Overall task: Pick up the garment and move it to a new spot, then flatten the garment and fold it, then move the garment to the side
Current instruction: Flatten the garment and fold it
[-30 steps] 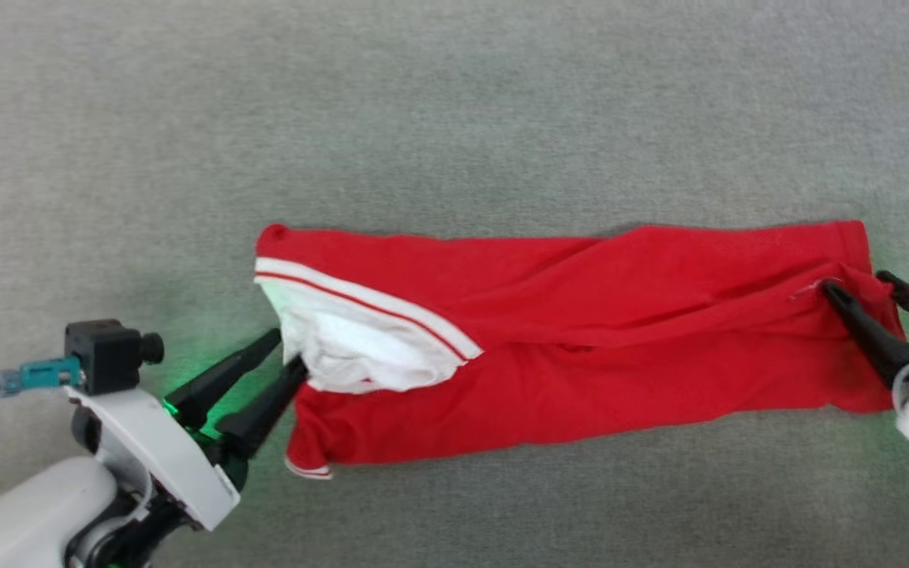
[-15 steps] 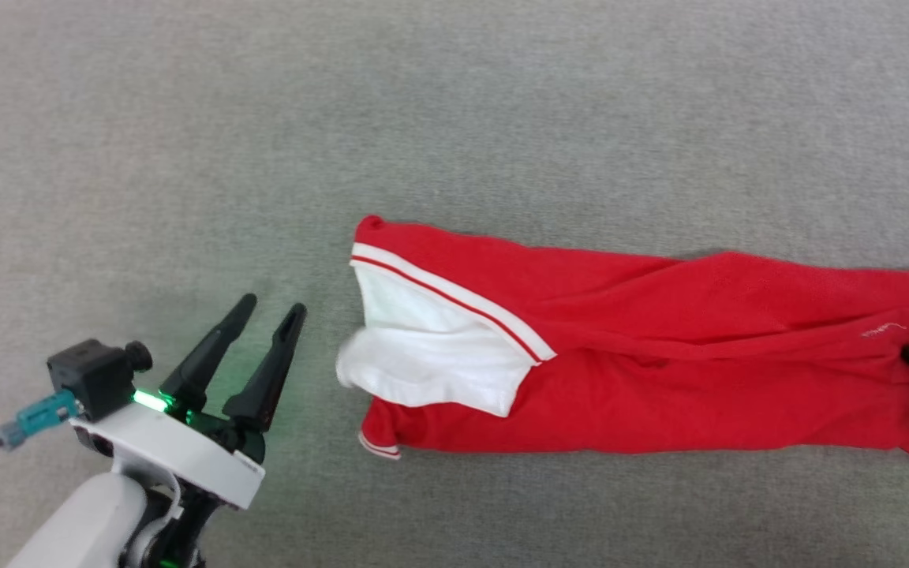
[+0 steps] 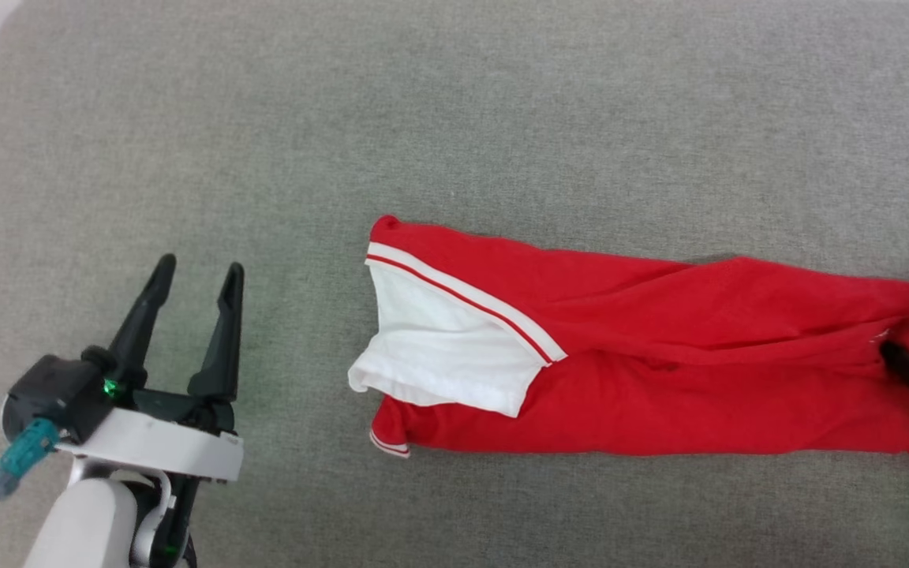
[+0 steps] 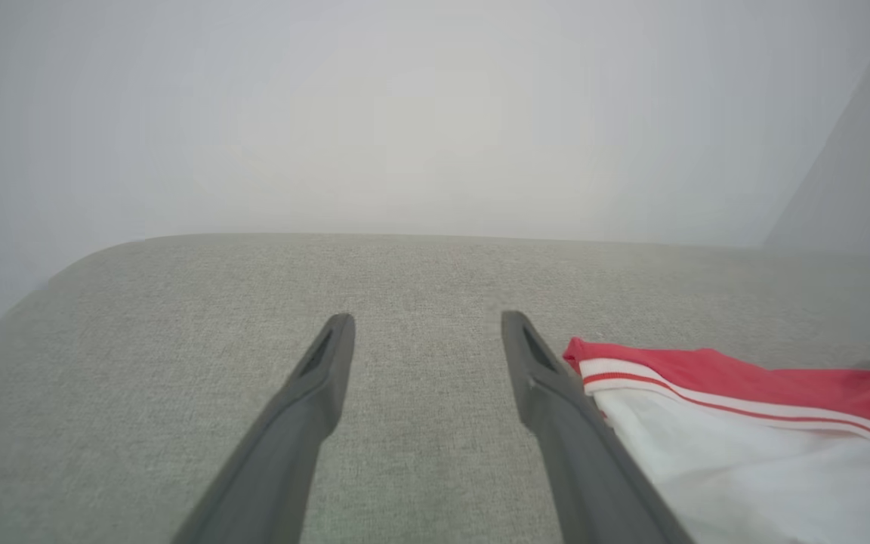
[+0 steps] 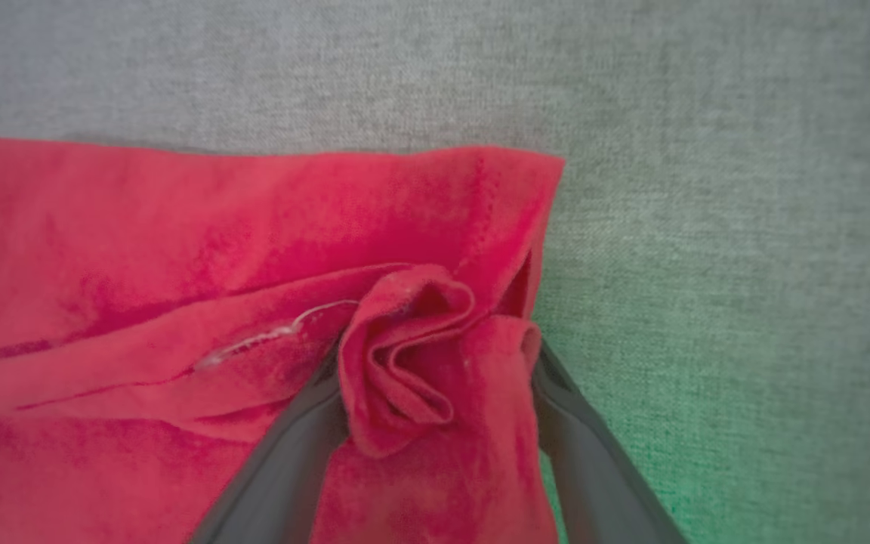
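Overhead head view; wrist views near garment [image 3: 660, 371]

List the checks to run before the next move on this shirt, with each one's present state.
1. Jaws of the left gripper open, clear of the garment: ok.
2. Cloth out of the right gripper: not ok, a bunched fold sits between its spread fingers.
3. Flatness of the garment: not ok, creased lengthwise, white sleeve lying rumpled on top.
4. Support under the garment: ok, it lies on the grey surface.

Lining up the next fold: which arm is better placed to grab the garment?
Probably right: the right gripper, open, straddles bunched fabric of the garment; the left gripper is open, clear of it.
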Available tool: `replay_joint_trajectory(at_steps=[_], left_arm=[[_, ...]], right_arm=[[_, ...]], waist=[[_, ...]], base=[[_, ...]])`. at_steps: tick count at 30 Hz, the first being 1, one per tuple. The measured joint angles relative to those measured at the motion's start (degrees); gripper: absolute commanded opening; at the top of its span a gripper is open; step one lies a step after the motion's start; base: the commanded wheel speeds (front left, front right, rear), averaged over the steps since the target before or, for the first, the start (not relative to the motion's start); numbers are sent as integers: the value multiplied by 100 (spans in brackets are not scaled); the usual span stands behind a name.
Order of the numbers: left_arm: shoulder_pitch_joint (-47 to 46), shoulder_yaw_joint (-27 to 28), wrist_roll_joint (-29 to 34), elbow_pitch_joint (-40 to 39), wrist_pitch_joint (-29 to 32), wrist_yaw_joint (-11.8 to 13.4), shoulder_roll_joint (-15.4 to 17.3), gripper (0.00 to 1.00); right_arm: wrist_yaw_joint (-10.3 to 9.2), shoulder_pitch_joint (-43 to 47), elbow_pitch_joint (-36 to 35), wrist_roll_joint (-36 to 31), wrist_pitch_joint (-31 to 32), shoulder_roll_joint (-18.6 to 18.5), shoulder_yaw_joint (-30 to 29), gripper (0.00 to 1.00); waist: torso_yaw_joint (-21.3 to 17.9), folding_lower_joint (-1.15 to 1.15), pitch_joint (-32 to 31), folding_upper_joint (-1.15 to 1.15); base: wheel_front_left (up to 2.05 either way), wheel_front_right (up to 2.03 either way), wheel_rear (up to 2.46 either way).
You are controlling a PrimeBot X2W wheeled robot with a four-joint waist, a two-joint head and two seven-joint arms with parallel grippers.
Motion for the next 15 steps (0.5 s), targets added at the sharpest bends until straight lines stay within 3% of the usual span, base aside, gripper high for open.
replay_joint_trajectory(at_steps=[3, 4, 5, 15], left_arm=[[70, 160, 247, -65, 0, 0, -110, 100], [77, 204, 286, -73, 0, 0, -149, 100], [83, 229, 314, -51, 0, 0, -177, 100], [211, 478, 358, -64, 0, 0, -148, 100]], right_arm=[[-18, -147, 80, -187, 52, 89, 99, 100], [-25, -180, 71, -235, 9, 101, 164, 55], [-25, -210, 96, -232, -82, 156, 165, 0], [26, -287, 201, 10, -599, 289, -79, 0]], waist=[[-41, 0, 6, 0], [-51, 0, 15, 0], [-61, 0, 26, 0], [-248, 0, 86, 0]], base=[[0, 0, 0], [0, 0, 0], [0, 0, 0], [0, 0, 0]])
